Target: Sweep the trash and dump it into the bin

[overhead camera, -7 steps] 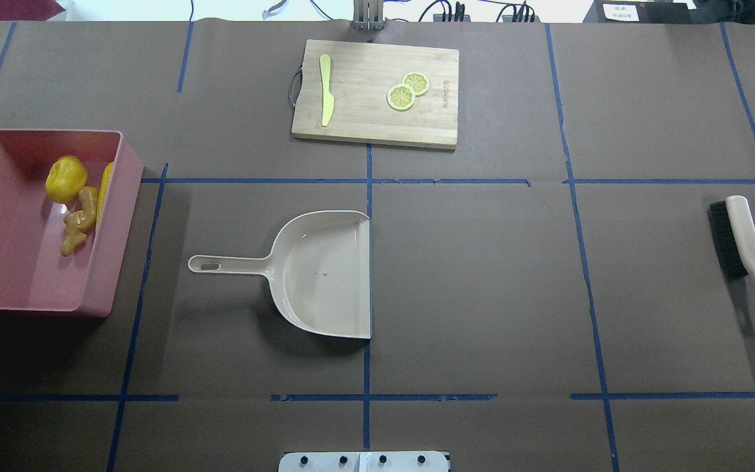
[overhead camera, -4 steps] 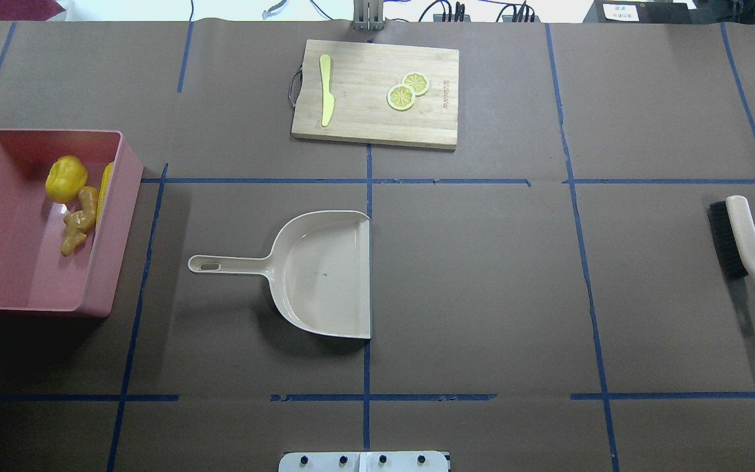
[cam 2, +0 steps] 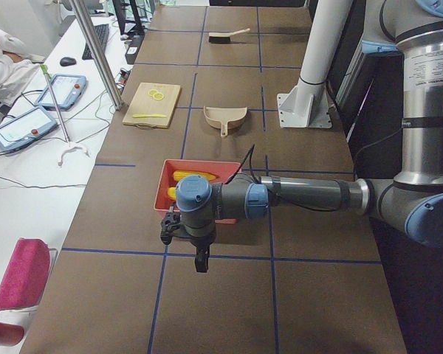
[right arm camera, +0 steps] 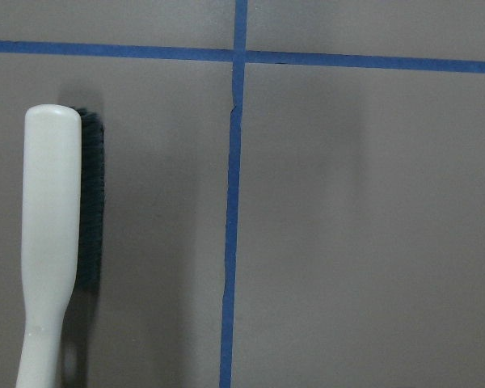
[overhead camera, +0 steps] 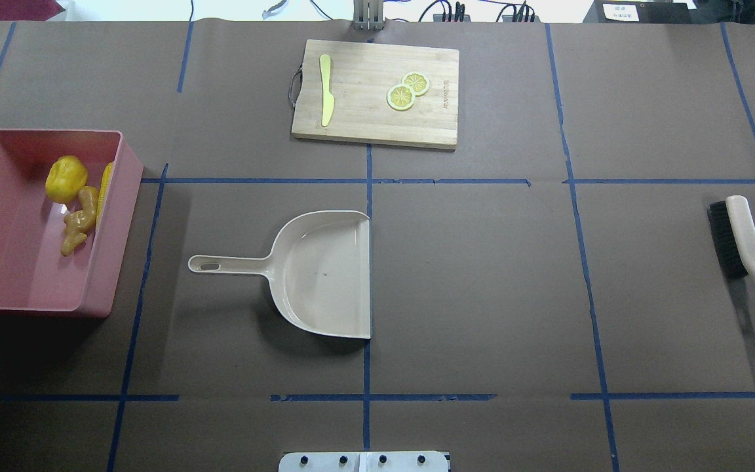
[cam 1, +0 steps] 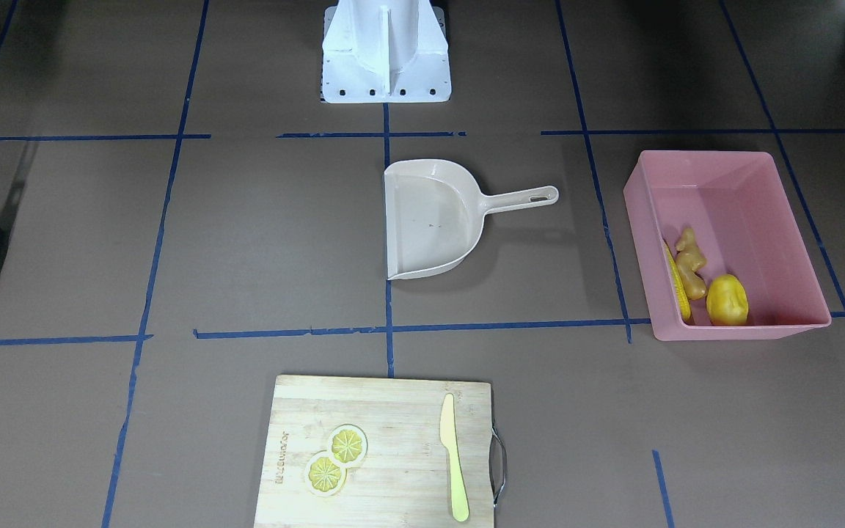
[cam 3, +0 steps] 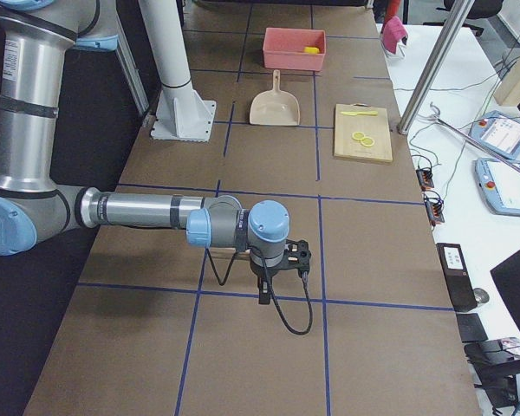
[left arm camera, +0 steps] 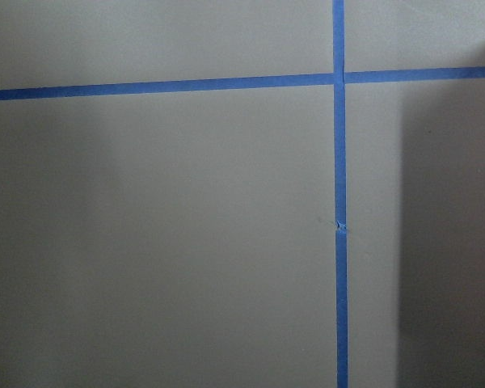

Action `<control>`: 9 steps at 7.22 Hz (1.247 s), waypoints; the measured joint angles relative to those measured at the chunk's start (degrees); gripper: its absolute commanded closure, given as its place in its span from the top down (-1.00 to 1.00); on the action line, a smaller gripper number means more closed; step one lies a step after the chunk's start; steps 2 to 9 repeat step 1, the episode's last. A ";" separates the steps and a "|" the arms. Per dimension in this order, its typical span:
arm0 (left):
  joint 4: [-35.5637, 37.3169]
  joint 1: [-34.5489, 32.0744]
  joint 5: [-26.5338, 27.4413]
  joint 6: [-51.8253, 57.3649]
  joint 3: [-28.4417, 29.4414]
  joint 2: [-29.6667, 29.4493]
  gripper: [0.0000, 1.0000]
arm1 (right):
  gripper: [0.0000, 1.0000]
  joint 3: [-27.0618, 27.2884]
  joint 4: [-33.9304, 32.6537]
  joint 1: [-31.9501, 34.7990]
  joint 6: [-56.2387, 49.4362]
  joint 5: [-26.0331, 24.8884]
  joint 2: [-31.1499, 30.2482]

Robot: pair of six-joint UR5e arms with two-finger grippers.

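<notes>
Everywhere a brown papered table (overhead camera: 482, 275), crossed with blue tape lines (overhead camera: 253, 180). Together inside the pink bin (cam 1: 760, 220): corn cob (cam 1: 678, 287), potato-like piece (cam 1: 728, 299), ginger root (cam 1: 689, 265). For left gripper (cam 2: 200, 259) and right gripper (cam 3: 263, 292), impossible to tell whether clenched.

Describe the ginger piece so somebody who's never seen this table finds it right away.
Start at the pink bin at the robot's left end of the table. Inside it, along the wall facing the dustpan, the ginger root is the tan, knobbly, branched piece, unlike the rounded yellow potato-like piece and the slim yellow corn cob.
</notes>
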 measured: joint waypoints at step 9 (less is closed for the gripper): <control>0.00 0.35 0.00 0.02 -0.12 -0.01 1.00 | 1.00 -0.01 0.00 -0.03 0.00 0.00 0.13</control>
